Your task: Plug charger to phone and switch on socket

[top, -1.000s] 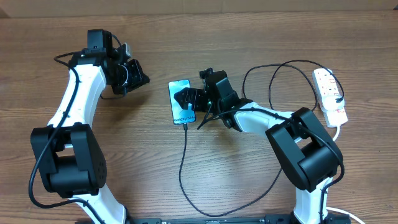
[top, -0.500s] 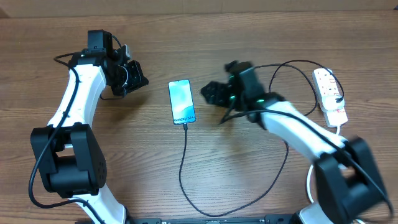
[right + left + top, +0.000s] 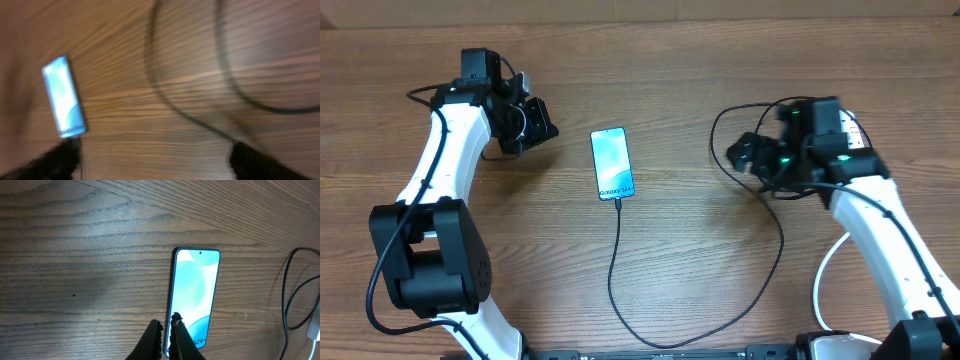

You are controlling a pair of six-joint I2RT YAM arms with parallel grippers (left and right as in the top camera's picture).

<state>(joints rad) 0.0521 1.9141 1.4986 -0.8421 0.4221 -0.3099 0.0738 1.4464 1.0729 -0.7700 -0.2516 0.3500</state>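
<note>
The phone lies flat on the wooden table with its cyan screen lit. It also shows in the left wrist view and, blurred, in the right wrist view. The black charger cable meets the phone's near edge, runs toward me and loops right and back. My right gripper is open and empty, its fingers wide apart, right of the phone above the cable loop. The right arm hides most of the socket. My left gripper is shut and empty, left of the phone.
The charger cable forms a loop at the back right and a long curve at the front right. A stretch of it shows at the right of the left wrist view. Bare wooden table lies around the phone.
My right arm has swung right, from over the phone to the back right by the socket. The phone and cable stay in place. The left arm has not moved.
</note>
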